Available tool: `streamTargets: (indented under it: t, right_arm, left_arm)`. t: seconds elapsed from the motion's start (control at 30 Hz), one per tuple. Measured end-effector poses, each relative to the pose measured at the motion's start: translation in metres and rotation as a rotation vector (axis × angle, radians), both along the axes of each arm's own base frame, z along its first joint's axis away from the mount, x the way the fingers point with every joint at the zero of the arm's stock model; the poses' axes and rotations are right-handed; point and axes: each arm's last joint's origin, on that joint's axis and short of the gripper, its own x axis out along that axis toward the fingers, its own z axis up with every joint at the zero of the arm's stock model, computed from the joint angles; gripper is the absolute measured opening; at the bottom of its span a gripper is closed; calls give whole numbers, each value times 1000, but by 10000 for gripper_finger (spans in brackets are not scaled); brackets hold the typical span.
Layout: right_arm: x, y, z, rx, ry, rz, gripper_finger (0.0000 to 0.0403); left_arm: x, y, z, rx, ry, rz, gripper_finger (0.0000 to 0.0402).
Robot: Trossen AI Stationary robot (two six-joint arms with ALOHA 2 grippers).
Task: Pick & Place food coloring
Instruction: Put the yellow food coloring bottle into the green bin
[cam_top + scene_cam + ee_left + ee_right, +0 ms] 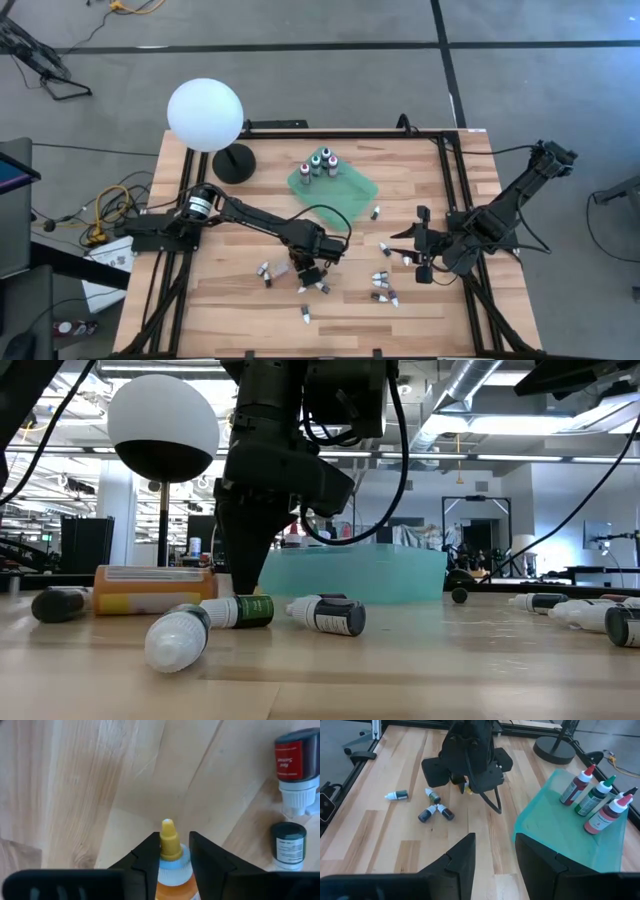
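An orange food coloring bottle (150, 590) with a yellow tip (168, 835) lies on its side on the wooden table. My left gripper (305, 268) stands over its tip end, pointing down and part open around it. Several small food coloring bottles (382, 280) (330, 615) lie scattered around, some right beside the left gripper. Three taller bottles (322, 163) stand upright in the green tray (350, 195). My right gripper (495, 852) hovers open and holding nothing, above the table's right side. My left gripper has the orange bottle's tip end between its two part-open fingers (150, 855), not yet pinching it. The fingers come from above, pointing down, and lie across the bottle. The bottle's body (120, 600) rests level on the table.
A white globe lamp (205, 115) on a black base (234, 163) stands at the far left. A red-labelled bottle (297, 770) and a dark one (289, 845) lie close to the orange bottle. Black frame rails (455, 170) run along the table's edges.
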Motion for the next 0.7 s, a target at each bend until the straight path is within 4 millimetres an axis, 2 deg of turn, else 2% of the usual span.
streamTargets:
  t: [0.17,0.3,0.7]
  right_arm:
    - [0,0,0,0,0,0,131]
    - [0,0,0,0,0,-1,131]
    - [1,1,-1,-5,4,-1,131]
  left_arm:
    - [0,0,0,3,-2,-13,76]
    - [0,0,0,2,-3,-51,82]
    - [1,7,0,12,-5,-104,182]
